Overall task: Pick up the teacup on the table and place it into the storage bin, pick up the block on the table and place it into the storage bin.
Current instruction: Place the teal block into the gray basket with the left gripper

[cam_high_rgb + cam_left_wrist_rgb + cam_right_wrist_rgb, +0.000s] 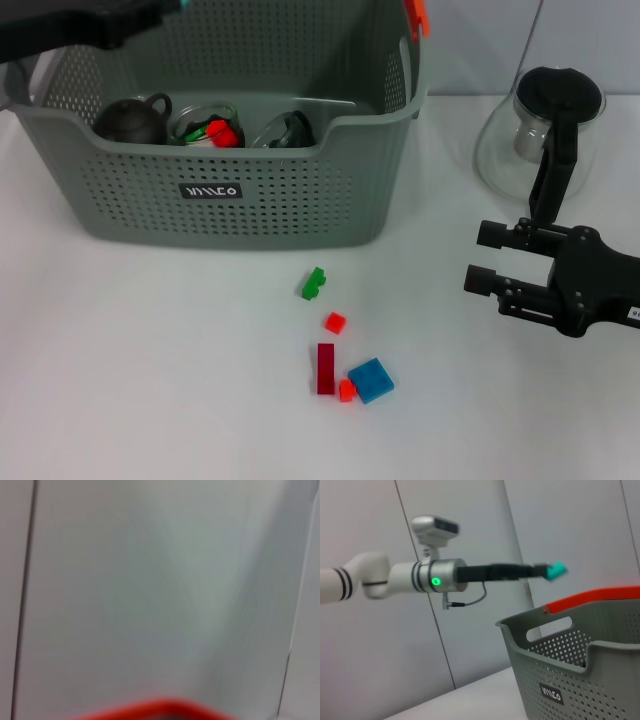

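Bare table [150, 380] left, storage bin [230, 205] behind

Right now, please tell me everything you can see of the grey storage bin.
The storage bin is grey plastic with perforated walls, cut-out handles, an orange carrying handle and a small black label. It stands upright on the white table. Inside lie a dark teapot, glassware and something red and green.
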Motion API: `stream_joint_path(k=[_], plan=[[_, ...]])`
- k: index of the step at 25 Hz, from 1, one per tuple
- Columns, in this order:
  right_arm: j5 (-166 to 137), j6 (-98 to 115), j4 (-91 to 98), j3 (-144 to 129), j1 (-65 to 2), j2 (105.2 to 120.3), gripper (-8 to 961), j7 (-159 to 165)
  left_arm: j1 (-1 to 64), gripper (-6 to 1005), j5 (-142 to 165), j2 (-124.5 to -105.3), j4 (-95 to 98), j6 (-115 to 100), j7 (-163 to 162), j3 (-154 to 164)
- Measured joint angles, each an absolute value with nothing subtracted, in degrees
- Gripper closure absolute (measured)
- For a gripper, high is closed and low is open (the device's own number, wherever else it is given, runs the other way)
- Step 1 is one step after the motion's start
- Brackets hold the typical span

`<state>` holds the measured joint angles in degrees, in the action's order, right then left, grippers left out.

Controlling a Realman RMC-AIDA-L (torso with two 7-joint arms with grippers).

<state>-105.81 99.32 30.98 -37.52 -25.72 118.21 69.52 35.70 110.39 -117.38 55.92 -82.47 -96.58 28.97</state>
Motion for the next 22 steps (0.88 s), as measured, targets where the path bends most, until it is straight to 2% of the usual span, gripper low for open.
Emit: stream_joint_path(k=[3,11,17,22], plan=[[-105.8,99.3,31.0,-37.4,-25.7,118.36,280,69.5,36.9,604,116.8,-116.12,57.8,-76.7,-103.2,38.6],[-105.8,99.3,31.0,-37.3,-26.2,118.37,280,69.5,38.1,603,129.2,-119.30,60.2,-63.5,-113.2,44.8],[-105.8,99.3,31.0,-37.1,-26.1,118.27,279,69.5,37.2,603,128.7,-119.62,61.5,-62.6,-114.4,44.4],[-105.8,99.3,31.0,-37.1,-26.1,118.22,280,69.5,34.4,476,122.8,-119.77,63.4,-63.4,-113.3,44.2]])
